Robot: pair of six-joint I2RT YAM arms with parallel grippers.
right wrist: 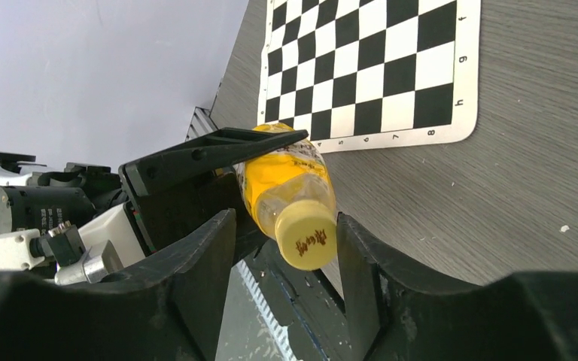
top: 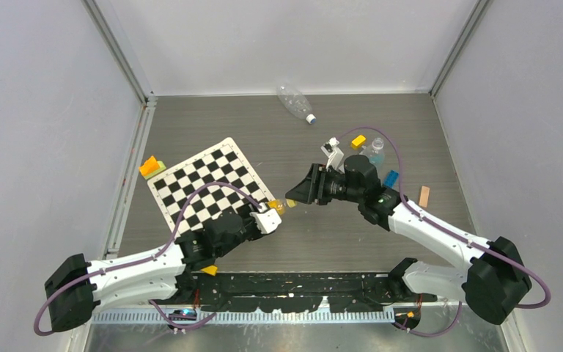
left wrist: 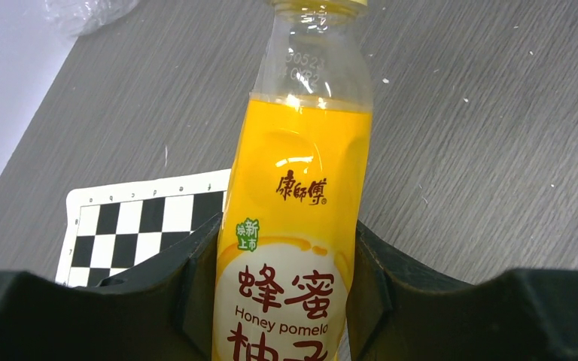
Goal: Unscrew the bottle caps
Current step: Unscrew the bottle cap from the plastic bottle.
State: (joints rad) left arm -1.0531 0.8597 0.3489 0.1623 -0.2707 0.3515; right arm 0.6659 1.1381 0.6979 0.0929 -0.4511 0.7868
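My left gripper (top: 267,220) is shut on the body of the yellow-orange bottle (left wrist: 293,226) and holds it over the table, neck pointing towards the right arm. Its yellow cap (right wrist: 306,235) is on the neck. My right gripper (right wrist: 286,220) is open around the cap: the cap lies close against the right finger, with a wide gap to the left finger. In the top view the right gripper (top: 298,192) faces the cap (top: 291,202). A clear crinkled bottle (top: 295,101) with a white cap (top: 311,119) lies at the back. Another clear bottle (top: 374,152) stands behind the right arm.
A chessboard mat (top: 209,183) lies left of centre, under the left gripper's side. A yellow block (top: 358,141), a blue block (top: 391,178) and a wooden piece (top: 424,196) lie by the right arm. An orange block (top: 150,166) sits at the mat's left corner.
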